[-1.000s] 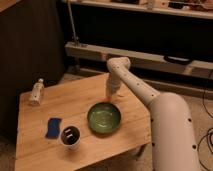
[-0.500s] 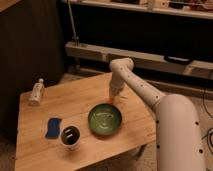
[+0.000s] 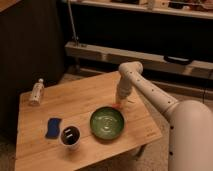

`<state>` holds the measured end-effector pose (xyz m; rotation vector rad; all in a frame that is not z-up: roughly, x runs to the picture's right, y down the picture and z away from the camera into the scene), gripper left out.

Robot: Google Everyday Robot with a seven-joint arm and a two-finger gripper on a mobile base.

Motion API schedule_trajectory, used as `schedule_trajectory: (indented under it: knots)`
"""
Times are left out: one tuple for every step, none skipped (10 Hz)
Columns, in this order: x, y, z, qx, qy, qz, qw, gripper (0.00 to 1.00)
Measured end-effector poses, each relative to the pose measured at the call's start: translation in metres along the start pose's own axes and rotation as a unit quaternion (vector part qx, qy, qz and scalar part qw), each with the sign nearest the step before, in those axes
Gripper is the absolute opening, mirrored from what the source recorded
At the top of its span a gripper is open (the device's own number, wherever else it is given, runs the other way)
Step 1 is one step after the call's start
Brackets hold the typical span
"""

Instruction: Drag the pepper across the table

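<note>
The end effector has shifted toward the low light-wood counter's right edge — finger state unclear — pressing the small orange-red pepper beside the green bowl; dragging seems underway.

Low wood table with planks on top. White robot arm reaching down, gripper low over the right side of the table. Tiny orange-red pepper right under the gripper, just beside the green bowl. Blue sponge near a white cup, dark inside. Small bottle lying at the far left corner.
</note>
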<state>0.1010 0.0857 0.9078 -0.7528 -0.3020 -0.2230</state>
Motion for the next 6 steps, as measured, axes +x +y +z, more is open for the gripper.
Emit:
schedule_trajectory:
  knots:
    - [0.003, 0.002, -0.001, 0.003, -0.001, 0.002, 1.0000, 0.00]
    - [0.007, 0.006, -0.002, 0.004, -0.001, 0.005, 1.0000, 0.00]
    - [0.009, 0.008, -0.003, 0.005, -0.002, 0.007, 1.0000, 0.00]
    - [0.014, 0.012, -0.003, 0.006, -0.004, 0.007, 0.9999, 0.00]
    - [0.019, 0.015, -0.003, 0.007, -0.011, 0.004, 0.9999, 0.00]
    - [0.023, 0.018, -0.004, 0.010, -0.017, -0.001, 0.9998, 0.00]
